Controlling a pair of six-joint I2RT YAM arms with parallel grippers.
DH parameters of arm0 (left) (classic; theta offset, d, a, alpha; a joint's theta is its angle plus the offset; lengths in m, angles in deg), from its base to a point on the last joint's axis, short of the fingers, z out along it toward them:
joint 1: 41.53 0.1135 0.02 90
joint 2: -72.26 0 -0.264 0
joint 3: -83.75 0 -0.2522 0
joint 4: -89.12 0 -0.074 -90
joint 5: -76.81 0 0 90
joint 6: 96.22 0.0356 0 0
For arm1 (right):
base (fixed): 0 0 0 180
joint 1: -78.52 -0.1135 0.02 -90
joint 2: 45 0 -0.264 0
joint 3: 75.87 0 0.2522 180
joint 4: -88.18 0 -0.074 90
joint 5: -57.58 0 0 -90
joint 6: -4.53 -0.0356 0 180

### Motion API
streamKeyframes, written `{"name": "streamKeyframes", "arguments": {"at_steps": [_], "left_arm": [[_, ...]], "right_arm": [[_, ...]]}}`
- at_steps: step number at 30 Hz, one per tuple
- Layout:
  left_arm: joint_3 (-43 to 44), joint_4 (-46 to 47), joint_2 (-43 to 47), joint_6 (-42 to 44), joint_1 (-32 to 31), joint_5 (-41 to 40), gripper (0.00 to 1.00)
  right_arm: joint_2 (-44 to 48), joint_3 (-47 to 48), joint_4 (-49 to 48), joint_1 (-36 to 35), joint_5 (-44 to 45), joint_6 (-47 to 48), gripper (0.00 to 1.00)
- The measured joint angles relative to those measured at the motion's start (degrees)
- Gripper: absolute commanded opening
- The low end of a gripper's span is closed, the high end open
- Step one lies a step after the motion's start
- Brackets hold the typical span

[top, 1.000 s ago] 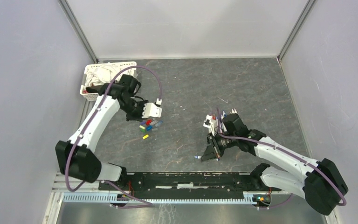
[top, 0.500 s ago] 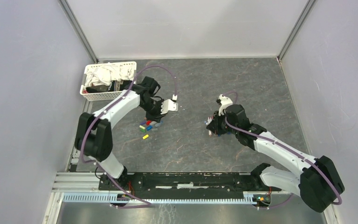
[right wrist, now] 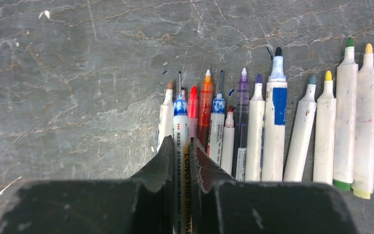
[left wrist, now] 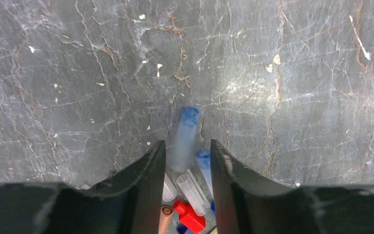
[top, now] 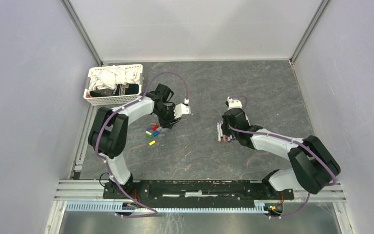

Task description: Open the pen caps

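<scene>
In the left wrist view my left gripper (left wrist: 187,142) stands open just above the table. A blurred blue pen cap (left wrist: 186,134) lies loose between and just past its fingertips. More pen caps sit under the jaws: a red one (left wrist: 193,218), a brown one (left wrist: 164,220), a second blue one (left wrist: 205,165) and clear ones (left wrist: 191,191). From the top view this gripper (top: 165,126) is at the cap pile (top: 152,132). My right gripper (right wrist: 180,140) is shut on a white pen with a blue collar (right wrist: 180,108). That pen lies in a row of several uncapped pens (right wrist: 275,131), also visible from above (top: 223,132).
A white basket (top: 91,100) with cloths stands at the back left beside the left arm. A single yellow cap (top: 152,143) lies apart, nearer than the pile. Grey walls close in the table on three sides.
My left gripper swung right over the cap pile and opened, letting go of the blue cap. My right gripper carried its pen back and down into the row of pens.
</scene>
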Motion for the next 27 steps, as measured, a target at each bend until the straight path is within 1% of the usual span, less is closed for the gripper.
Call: {"name": "streamKeyframes", "arguments": {"at_steps": [2,3,5,6,7,11,15,18,23,27], "left_arm": [[-0.1,0.6,0.0,-0.8,-0.2,-0.1,0.57],[-0.1,1.2,0.0,-1.2,-0.2,-0.1,0.63],[-0.1,1.7,0.0,-2.3,-0.2,0.0,0.78],[-0.1,1.7,0.2,-2.9,-0.2,0.0,0.84],[0.0,1.4,0.4,-3.6,-0.2,0.0,0.98],[1.6,-1.2,2.9,-6.4,-0.2,0.3,1.00],[6.1,-4.0,8.2,-9.5,-0.2,0.6,1.00],[9.4,-5.2,13.4,-11.7,-0.2,0.6,1.00],[11.6,-6.3,20.1,-14.2,0.1,-0.5,1.00],[11.7,-5.7,24.9,-17.8,0.9,-5.6,1.00]], "right_arm": [[-2.3,0.7,-0.7,0.0,1.0,0.2,0.00],[-2.9,1.0,-0.9,0.0,1.3,0.3,0.00],[-4.5,1.8,-1.6,0.0,2.2,0.5,0.00],[-5.2,2.1,-1.9,0.0,2.4,0.5,0.04],[-5.7,2.3,-2.2,0.0,2.8,0.5,0.07],[-6.5,2.5,-3.0,0.0,4.2,0.9,0.17],[-6.9,2.5,-3.4,0.0,5.4,1.2,0.24],[-7.1,2.5,-3.5,0.0,6.1,1.4,0.25],[-7.2,2.5,-3.5,0.0,6.3,1.4,0.27],[-7.2,2.5,-3.4,0.0,6.3,1.4,0.27]]}}
